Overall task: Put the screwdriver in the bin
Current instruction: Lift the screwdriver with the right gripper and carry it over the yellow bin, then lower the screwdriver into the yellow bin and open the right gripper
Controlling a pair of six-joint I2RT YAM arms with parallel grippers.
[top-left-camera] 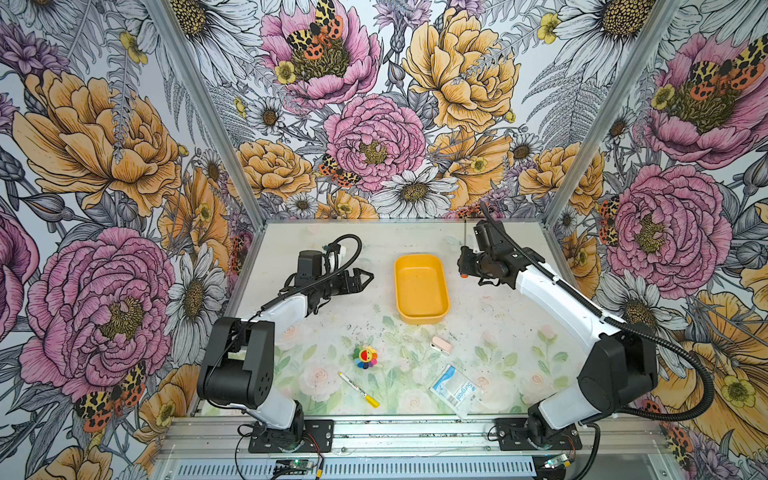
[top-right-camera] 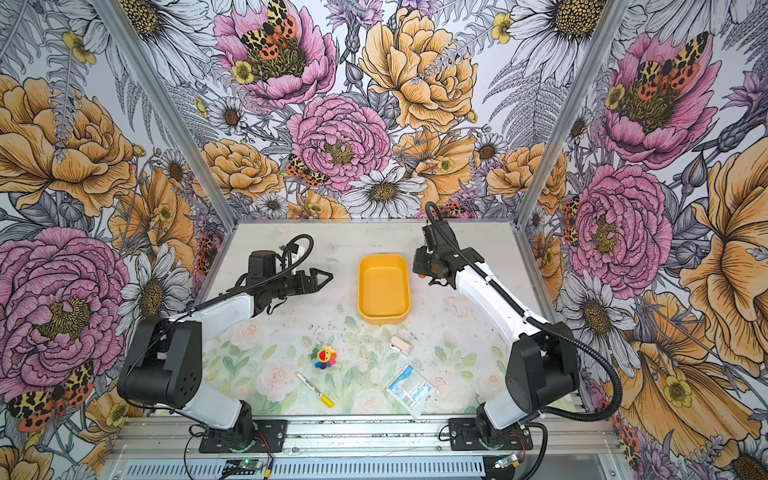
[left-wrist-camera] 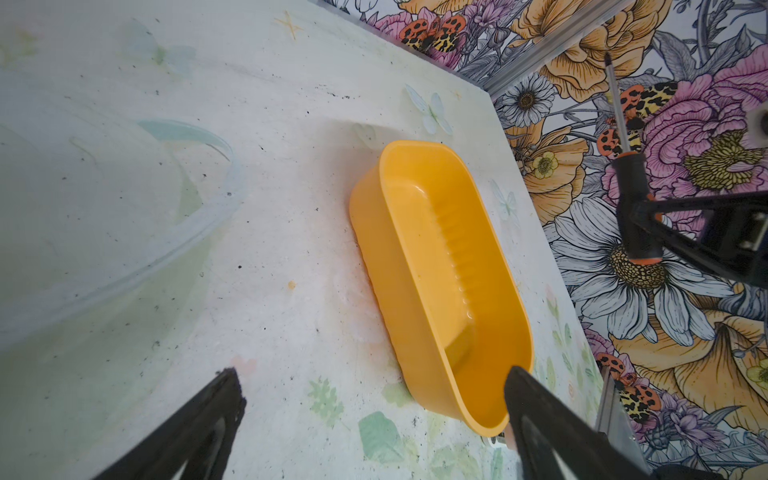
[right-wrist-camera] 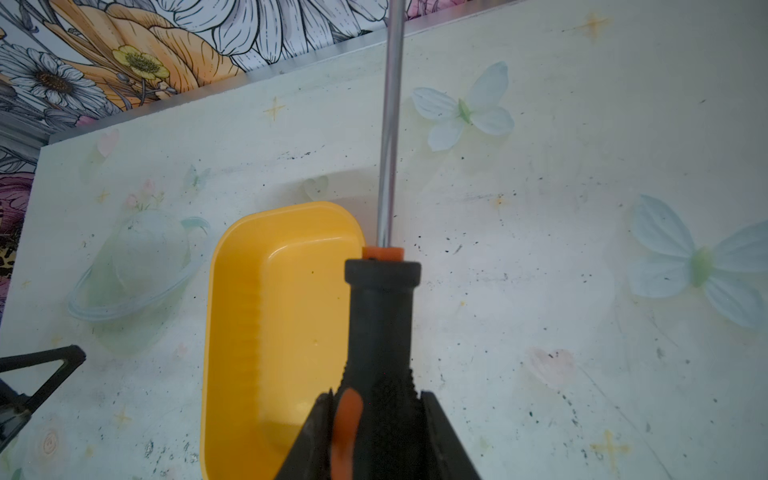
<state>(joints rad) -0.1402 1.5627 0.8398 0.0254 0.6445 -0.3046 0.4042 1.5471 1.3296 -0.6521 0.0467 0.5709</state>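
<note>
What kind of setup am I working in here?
Likely a lab test cell for tabletop manipulation: floral printed wall panels in an aluminium frame, two arms bolted to a slotted metal rail, and a scuffed printed tabletop.

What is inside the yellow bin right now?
Nothing: the bin shows only its bare floor in both top views. The screwdriver is outside it, clamped in the right gripper. In the left wrist view, a left finger covers one near corner.

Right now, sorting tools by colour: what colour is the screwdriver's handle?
Black with orange ends, clearest in the right wrist view: screwdriver.
</note>
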